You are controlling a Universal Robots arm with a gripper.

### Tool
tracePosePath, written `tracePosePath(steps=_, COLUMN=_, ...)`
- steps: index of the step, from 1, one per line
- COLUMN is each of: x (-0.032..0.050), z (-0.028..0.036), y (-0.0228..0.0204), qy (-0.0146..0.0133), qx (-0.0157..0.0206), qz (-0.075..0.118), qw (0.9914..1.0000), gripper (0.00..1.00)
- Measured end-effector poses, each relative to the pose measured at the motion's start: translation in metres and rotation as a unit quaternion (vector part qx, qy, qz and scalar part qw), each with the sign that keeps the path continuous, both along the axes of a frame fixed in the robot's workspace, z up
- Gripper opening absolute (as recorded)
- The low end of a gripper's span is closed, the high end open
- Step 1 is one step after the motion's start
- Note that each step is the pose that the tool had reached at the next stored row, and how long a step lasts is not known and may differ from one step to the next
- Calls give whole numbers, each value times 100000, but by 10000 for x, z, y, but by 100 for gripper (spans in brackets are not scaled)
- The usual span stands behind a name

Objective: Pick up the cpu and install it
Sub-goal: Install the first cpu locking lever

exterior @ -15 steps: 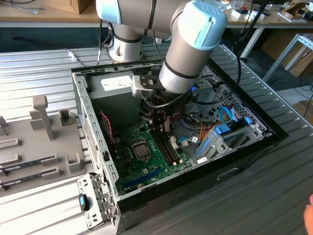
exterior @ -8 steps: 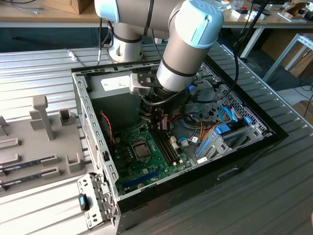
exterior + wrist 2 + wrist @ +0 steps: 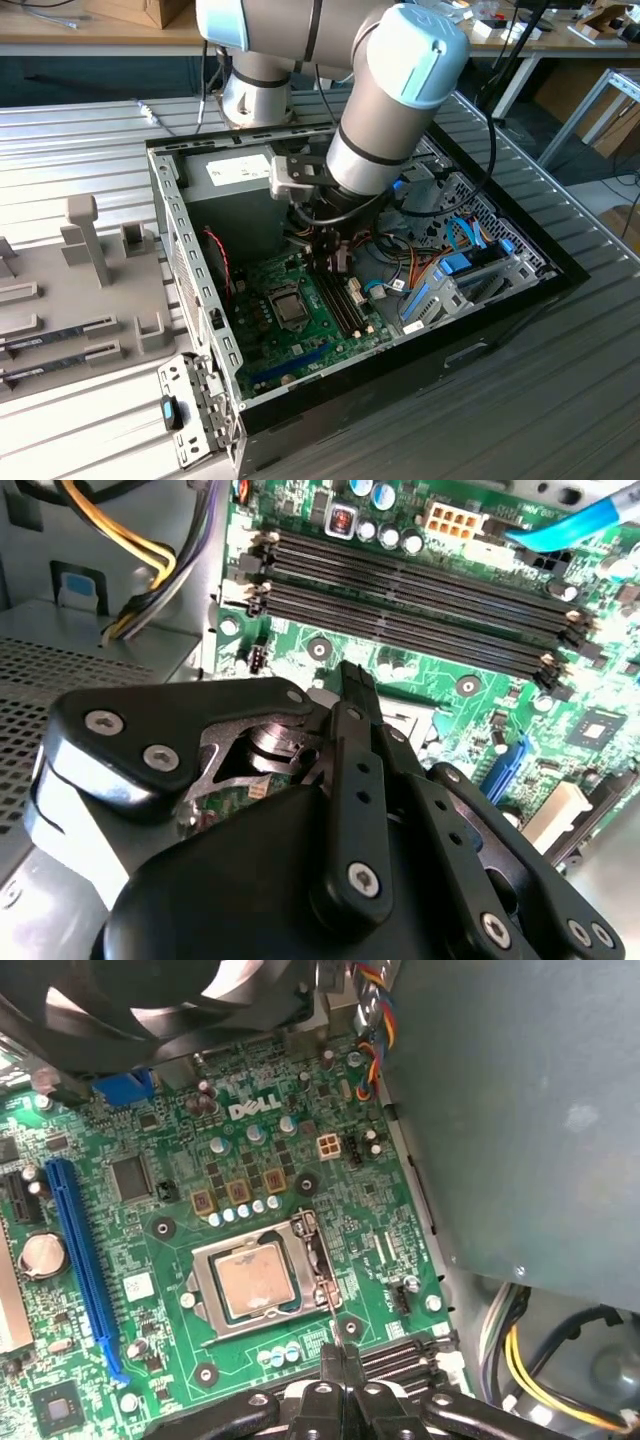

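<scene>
Open desktop case with arm reaching in; cpu seated in socket, gripper at the socket lever.

Black-framed open computer case, lying on its side on a ribbed metal table, is entered from above by the grey jointed arm. Green motherboard is seen in both wrist views, with a long blue expansion slot and black memory slots close by. The cpu, a small flat square chip with a dull metal top, is found already lying in the silver socket frame. The black two-fingered gripper is held just beside the frame, its jaws pressed together on or about the thin wire lever; which, cannot be told. Care is judged needed for a straight, gentle lever movement; yellow and black cable bundles and the large grey box crowd one side.
</scene>
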State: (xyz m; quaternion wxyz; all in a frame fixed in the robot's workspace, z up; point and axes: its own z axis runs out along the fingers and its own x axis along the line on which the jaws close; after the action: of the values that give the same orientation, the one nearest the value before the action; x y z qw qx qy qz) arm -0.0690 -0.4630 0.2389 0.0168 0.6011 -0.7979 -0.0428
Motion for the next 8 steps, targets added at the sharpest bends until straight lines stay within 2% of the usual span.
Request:
tracePosePath(steps=2, x=12, z=48, y=0, qy=4, qx=83, qz=-1, qw=100000, gripper=11)
tracePosePath(steps=6, x=40, z=81, y=0, qy=105, qx=321, qz=2, qw=99999, gripper=11)
tracePosePath(steps=8, x=56, z=128, y=0, qy=135, qx=499, qz=-1, qw=99999, gripper=11)
